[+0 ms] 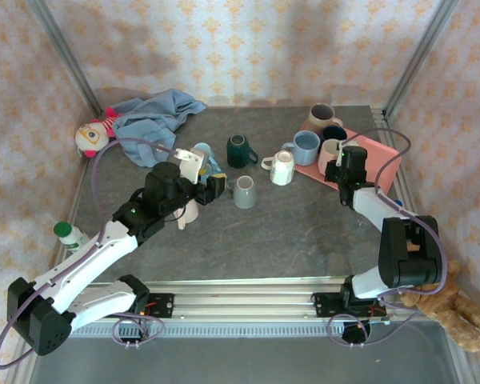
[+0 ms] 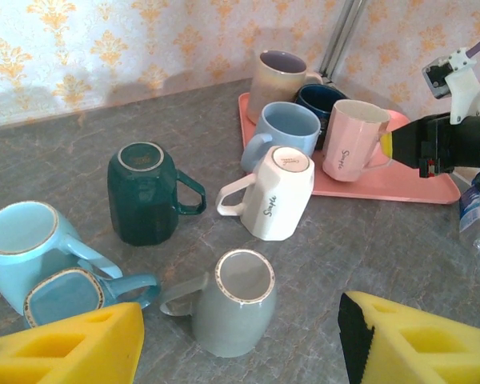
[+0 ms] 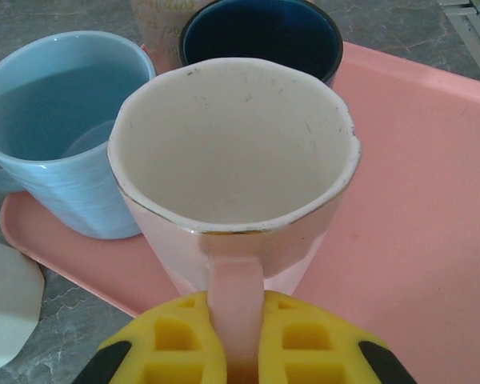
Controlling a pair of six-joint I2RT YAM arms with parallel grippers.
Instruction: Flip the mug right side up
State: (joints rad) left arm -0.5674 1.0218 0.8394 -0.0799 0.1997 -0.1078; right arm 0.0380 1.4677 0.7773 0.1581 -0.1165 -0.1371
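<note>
- The pink mug (image 3: 232,160) stands mouth up at the near left corner of the pink tray (image 3: 416,200). Whether its base rests on the tray, I cannot tell.
- The right jaws pinch this mug's handle (image 3: 236,304), one yellow pad (image 3: 176,344) pressed against each side.
- Three more mugs stand upright on the tray. A light blue mug (image 3: 64,120) is just left of the pink one, a navy mug (image 3: 260,32) is behind it, and a beige mug (image 2: 280,80) is at the tray's far left corner.
- On the grey desk (image 1: 288,240), just left of the tray, a white mug (image 2: 276,192) sits with its base up.
- Further left of the tray, a grey mug (image 2: 236,304) and a dark green mug (image 2: 142,192) also sit upside down.
- The left jaws are spread wide and hold nothing. Their yellow pads (image 2: 64,352) hover well left of the tray, near the grey mug.
- Far left of the tray lie two pale blue mugs (image 2: 24,248), bases showing, a blue cloth (image 1: 156,116) and a doll (image 1: 92,134).
</note>
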